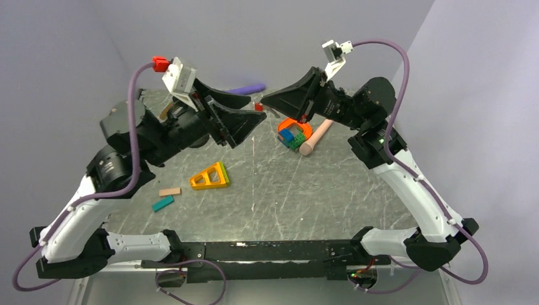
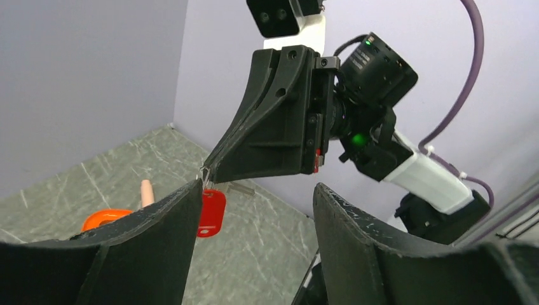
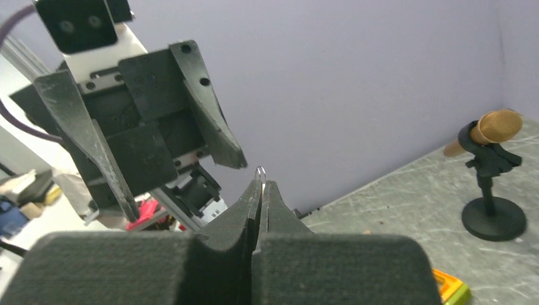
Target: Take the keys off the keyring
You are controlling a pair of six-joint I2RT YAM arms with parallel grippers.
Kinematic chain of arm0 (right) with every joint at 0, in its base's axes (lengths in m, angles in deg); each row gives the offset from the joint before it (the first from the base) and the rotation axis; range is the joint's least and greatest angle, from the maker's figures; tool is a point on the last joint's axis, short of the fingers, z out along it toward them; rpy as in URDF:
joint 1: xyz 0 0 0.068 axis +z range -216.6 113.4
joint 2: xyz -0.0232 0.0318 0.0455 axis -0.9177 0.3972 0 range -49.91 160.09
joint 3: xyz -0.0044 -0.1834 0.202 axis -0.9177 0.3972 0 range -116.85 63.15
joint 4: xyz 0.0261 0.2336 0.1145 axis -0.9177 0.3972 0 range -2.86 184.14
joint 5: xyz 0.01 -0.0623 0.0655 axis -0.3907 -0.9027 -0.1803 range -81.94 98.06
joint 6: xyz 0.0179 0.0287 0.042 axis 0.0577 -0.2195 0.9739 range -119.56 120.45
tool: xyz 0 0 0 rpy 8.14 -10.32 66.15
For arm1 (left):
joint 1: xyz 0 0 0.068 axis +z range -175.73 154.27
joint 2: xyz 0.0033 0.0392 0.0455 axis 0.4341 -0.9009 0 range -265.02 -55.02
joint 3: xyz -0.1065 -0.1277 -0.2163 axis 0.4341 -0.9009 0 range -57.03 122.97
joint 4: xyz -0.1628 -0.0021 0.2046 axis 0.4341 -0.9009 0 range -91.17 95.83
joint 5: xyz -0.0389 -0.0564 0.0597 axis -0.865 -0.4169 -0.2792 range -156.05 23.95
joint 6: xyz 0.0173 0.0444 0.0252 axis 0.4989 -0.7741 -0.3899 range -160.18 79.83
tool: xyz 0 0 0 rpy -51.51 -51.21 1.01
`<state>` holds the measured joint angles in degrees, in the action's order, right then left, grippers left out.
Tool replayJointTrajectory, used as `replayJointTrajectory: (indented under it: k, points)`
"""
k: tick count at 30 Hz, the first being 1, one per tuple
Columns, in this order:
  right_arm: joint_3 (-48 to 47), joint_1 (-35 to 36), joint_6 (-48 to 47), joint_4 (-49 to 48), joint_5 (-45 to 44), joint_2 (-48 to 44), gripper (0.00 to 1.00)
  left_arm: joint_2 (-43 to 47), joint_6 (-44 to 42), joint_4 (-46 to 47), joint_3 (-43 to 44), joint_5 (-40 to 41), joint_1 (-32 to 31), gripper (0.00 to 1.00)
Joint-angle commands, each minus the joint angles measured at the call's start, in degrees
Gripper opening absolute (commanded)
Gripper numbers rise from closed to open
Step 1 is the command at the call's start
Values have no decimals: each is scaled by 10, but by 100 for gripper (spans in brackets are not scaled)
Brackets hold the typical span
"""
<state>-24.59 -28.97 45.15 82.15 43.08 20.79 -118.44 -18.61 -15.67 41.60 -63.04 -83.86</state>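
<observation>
Clenched in right gripper (image 3: 261,185): ring (image 3: 260,170), red key (image 2: 211,213) hanging below it in mid-air. Spread apart and gripping nothing: left gripper (image 2: 257,190), one finger (image 2: 171,222) just beside the key. Down on the table (image 1: 305,197): orange loop (image 1: 294,133) with blue and green blocks, beside a pink rod (image 1: 316,138); yellow triangle (image 1: 211,177) well apart.
</observation>
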Motion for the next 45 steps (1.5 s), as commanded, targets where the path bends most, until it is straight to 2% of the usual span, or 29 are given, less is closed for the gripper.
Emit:
replayJointTrajectory:
  k: [1, 6, 10, 15, 21, 26, 33, 45]
  points:
    - [-73, -4, -121, 154, 29, -5, 0, 2, -58, -113, 76, -101, 42, 67]
    - [-126, -31, -189, 267, 129, 21, 0, -9, -28, -159, 85, -310, 169, 61]
    - [-152, -43, -213, 322, 171, 31, 0, -34, -23, -159, 101, -464, 214, 59]
    - [-207, -43, -289, 436, 145, 50, 0, -63, 17, -108, 80, -553, 225, 52]
    - [-243, -43, -355, 572, 125, 77, 0, -85, 16, -103, 59, -569, 227, 50]
    - [-244, -43, -378, 638, 85, 82, 0, -81, -12, -109, 16, -559, 227, 49]
    - [-174, -43, -356, 609, 103, 52, 0, -73, -15, -60, -70, -594, 229, 42]
    - [-171, -43, -347, 589, 150, 68, 0, -90, -14, -29, -97, -603, 231, 38]
